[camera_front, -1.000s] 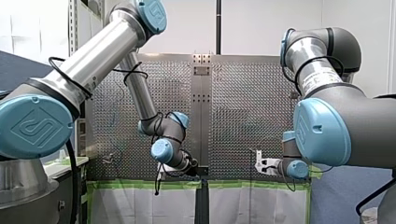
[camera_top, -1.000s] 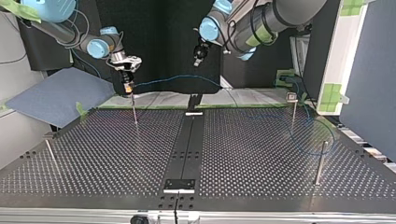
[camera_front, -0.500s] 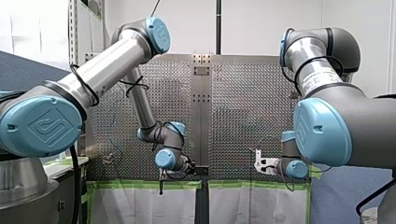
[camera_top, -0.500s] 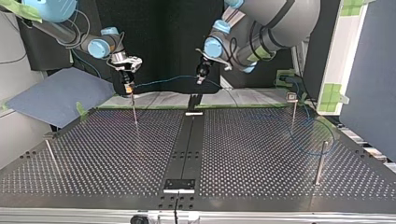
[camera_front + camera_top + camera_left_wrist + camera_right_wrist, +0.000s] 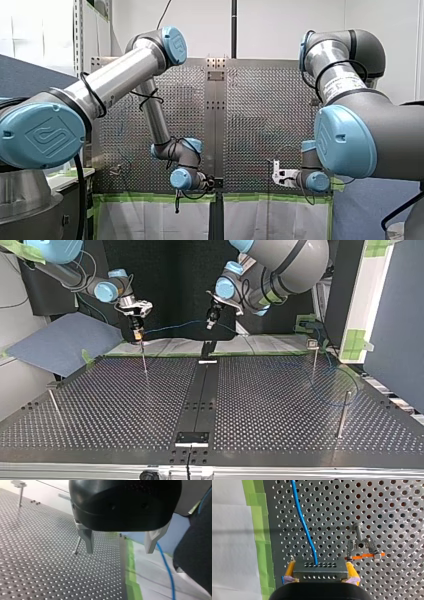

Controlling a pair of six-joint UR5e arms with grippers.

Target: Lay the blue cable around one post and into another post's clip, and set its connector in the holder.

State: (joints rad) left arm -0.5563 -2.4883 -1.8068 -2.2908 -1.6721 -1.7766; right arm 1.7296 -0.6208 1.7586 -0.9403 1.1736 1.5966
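Slack shows nearest: toward the worktop point(image 5: 100, 405) corner at the top view's near right, the blue cable point(image 5: 305, 527) lies in a loose loop by a bare post point(image 5: 343, 415), so I judge it light, limp and slightly springy, apt to sag wherever it is not guided. Farther on it passes a capped post point(image 5: 314, 357) near the far edge; whether it goes around either post I cannot tell. Over that edge it hangs as a free span just beside my left arm's jaws, which stand open, bare metal fingers point(image 5: 87, 541) with nothing between them; the strand runs under one fingertip, seemingly outside the gap. That span, close to the stiff end, looks the best place to take hold for steering. At the far edge toward the top view's left, my right arm's jaws are closed on the connector point(image 5: 319, 571), yellow pads point(image 5: 290, 571) against its two sides; the small grey block looks rigid and suited to a side grip. A clip post point(image 5: 360, 546) with an orange tab stands just beside it. Which fitting is the holder is hard to make out, and the cable's other end is out of sight
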